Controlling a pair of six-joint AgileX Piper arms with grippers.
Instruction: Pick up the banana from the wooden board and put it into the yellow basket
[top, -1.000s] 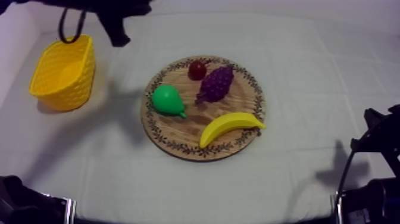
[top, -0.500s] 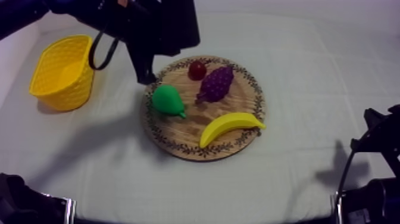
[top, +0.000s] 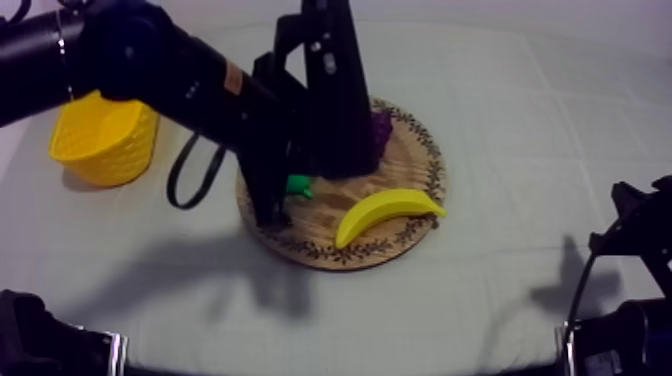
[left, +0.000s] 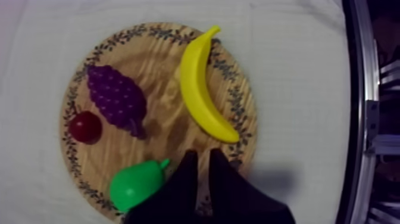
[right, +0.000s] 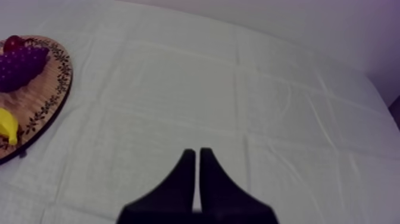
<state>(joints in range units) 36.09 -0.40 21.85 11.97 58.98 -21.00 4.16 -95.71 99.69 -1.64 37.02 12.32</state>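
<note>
Banana (top: 388, 213) lying on wooden board (top: 418, 158), near its rim, nothing touching it.
L gripper (left: 202, 156) over board edge betw. pear (left: 137, 183) & banana, fingers closed tog., empty. R gripper (right: 196, 152) over bare cloth, clenched on nothing. Yellow basket (top: 105, 140) well apart, left of board.

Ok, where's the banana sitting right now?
In the top view the banana lies on the wooden board, along its near right rim, to the right of the pear and in front of the grapes.
</note>
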